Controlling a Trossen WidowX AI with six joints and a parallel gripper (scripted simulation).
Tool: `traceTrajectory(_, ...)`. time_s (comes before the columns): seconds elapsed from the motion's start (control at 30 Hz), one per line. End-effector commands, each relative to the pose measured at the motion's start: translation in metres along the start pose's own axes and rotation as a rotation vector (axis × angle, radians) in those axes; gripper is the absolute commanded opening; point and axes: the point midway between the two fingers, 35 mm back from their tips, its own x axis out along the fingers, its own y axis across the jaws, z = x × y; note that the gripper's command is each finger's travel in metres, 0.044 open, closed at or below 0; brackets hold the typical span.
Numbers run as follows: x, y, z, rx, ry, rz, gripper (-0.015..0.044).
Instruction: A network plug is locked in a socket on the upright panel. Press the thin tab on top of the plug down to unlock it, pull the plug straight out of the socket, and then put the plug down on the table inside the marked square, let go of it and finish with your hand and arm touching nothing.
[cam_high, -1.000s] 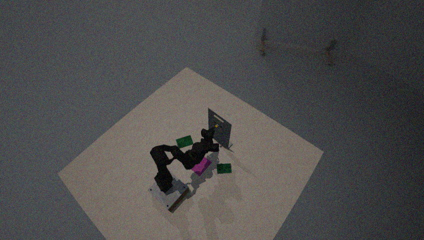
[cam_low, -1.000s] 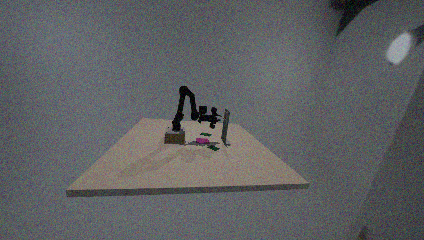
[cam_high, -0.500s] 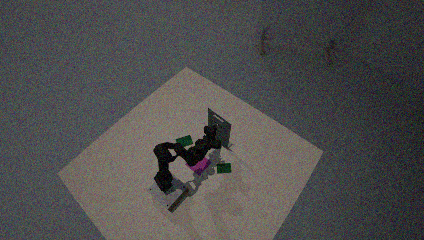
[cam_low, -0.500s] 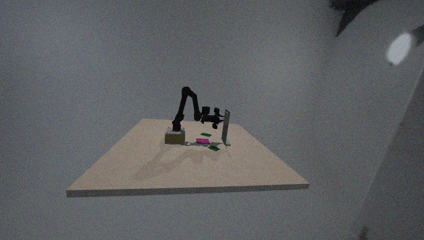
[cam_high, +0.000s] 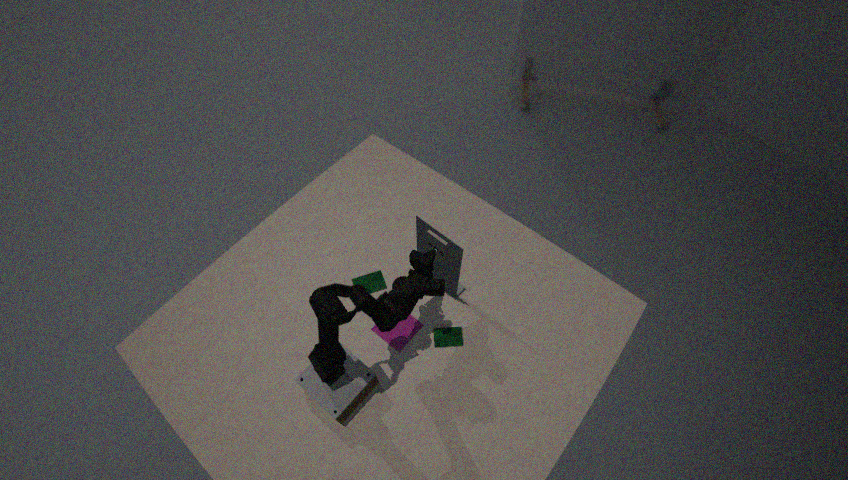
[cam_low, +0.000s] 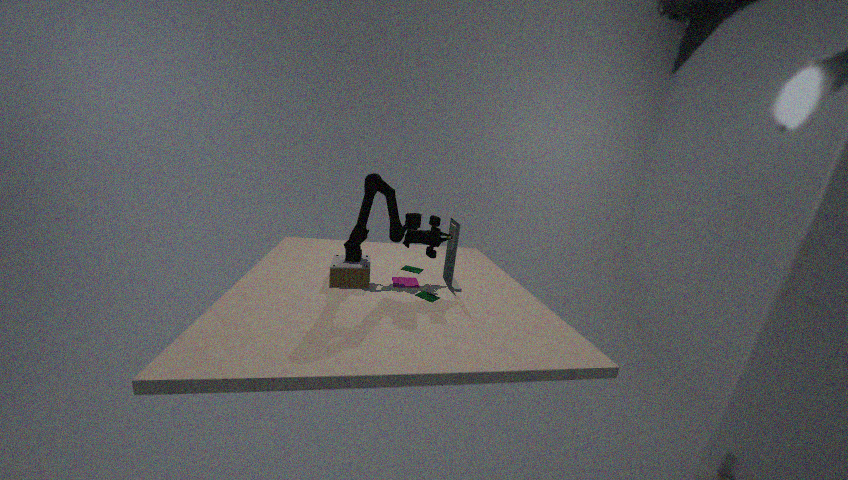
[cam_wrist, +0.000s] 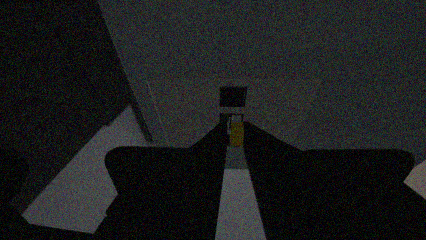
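The yellow plug (cam_wrist: 237, 134) sits at a socket of the grey upright panel (cam_high: 450, 267) (cam_low: 450, 261) (cam_wrist: 190, 105). My gripper (cam_high: 437, 254) (cam_low: 447, 236) (cam_wrist: 234, 127) is at the panel face, its fingertips close on both sides of the plug. It looks shut on the plug, one finger above and one below it. A small grey part, perhaps the tab, shows beside the yellow body in the wrist view; whether it is pressed down is too dark to tell. The magenta marked square (cam_high: 410, 325) (cam_low: 405, 281) lies on the table, partly hidden by the arm in the top view.
Dark openings, one of them a square opening (cam_wrist: 233, 96), show in the panel beside the plug. Green patches (cam_high: 369, 281) (cam_high: 448, 337) (cam_low: 411, 269) (cam_low: 427, 296) lie on either side of the magenta square. The arm's base (cam_low: 349, 276) stands on the table to the left of the square.
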Motion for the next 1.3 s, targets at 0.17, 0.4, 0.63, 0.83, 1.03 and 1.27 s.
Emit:
traceTrajectory(0.17,0.0,0.0,0.0,0.005,-0.003,-0.002,0.0)
traceTrajectory(0.4,-0.002,-0.001,0.0,0.005,-0.003,-0.002,0.0)
traceTrajectory(0.63,-0.006,-0.001,-0.001,0.005,-0.003,-0.002,0.0)
traceTrajectory(0.83,-0.009,-0.001,-0.002,0.005,-0.003,-0.003,0.0)
traceTrajectory(1.03,-0.013,-0.001,-0.003,0.005,-0.003,-0.003,0.0)
traceTrajectory(1.27,-0.017,-0.001,-0.004,0.005,-0.003,-0.003,0.0)
